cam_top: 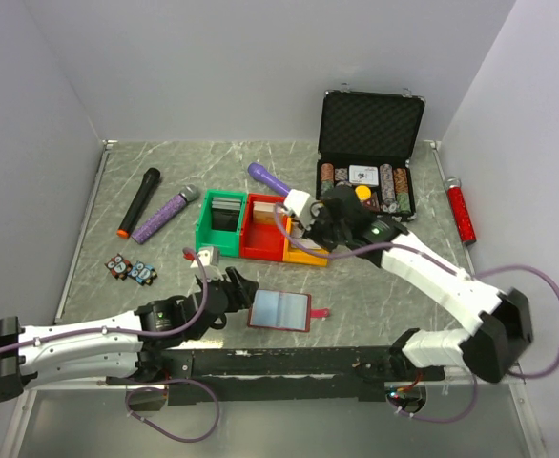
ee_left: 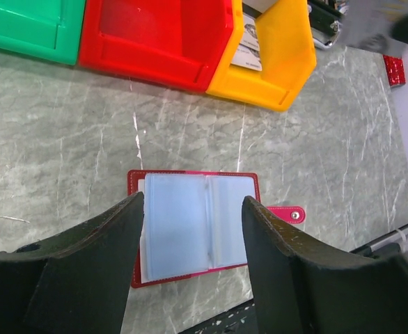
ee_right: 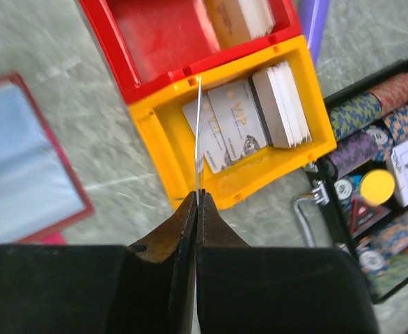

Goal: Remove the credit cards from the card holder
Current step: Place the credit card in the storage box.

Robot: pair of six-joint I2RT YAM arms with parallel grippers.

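1. Card holder (cam_top: 279,310): lies open and flat on the table (cam_top: 356,305) near the arm bases, with its pale sleeves facing up.
2. Left gripper (cam_top: 239,294): jaws spread, poised at the holder's left edge.
3. Right gripper (ee_right: 198,198): jaws pressed together, pinching a thin credit card (ee_right: 198,132) edge-on above the yellow bin (ee_right: 155,139).
4. Loose cards (ee_right: 239,122): lie inside the yellow bin.

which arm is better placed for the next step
Probably right: right gripper pinches a card above the yellow bin, ready to drop it; left gripper hangs open over the card holder.
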